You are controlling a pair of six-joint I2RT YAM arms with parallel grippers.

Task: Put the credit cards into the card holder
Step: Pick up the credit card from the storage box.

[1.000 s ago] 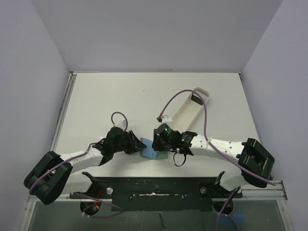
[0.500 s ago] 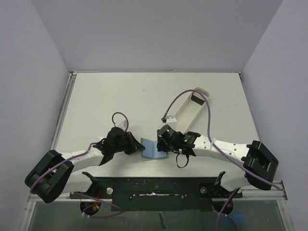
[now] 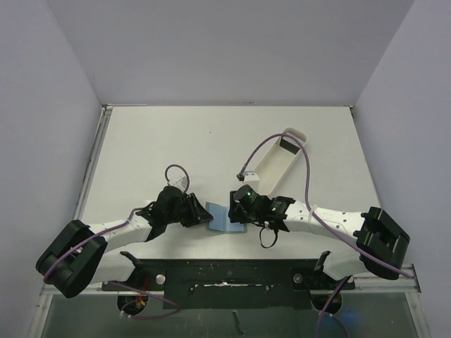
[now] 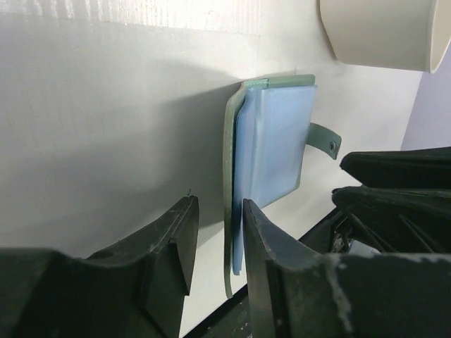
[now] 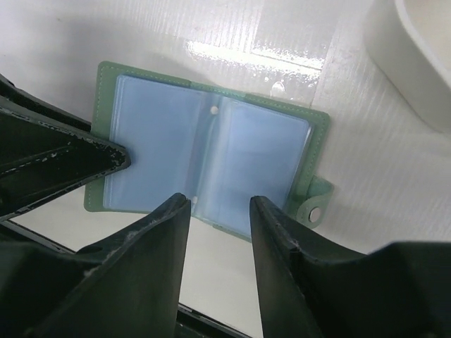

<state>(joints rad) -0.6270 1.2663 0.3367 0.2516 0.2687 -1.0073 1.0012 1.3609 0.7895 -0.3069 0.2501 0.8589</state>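
The card holder (image 3: 223, 217) lies opened between my two grippers, its bluish pockets (image 5: 211, 151) facing up and its snap tab (image 5: 315, 208) at the right. My left gripper (image 4: 217, 208) is open and straddles the raised grey-green cover edge (image 4: 228, 176) with a gap on the left side. My right gripper (image 5: 220, 205) is open just above the holder's near edge, with nothing between its fingers. One black credit card (image 3: 287, 146) stands in the far end of the white tray (image 3: 273, 167).
The long white tray (image 5: 416, 49) lies right of the holder, angled toward the back right; its end wall (image 4: 380, 32) shows beyond the holder. The left finger (image 5: 63, 162) reaches in over the holder's left side. A purple cable (image 3: 257, 149) loops above the tray.
My right gripper has shifted a little and its jaws have widened. The holder now lies more exposed between the two grippers. The left arm has barely moved.
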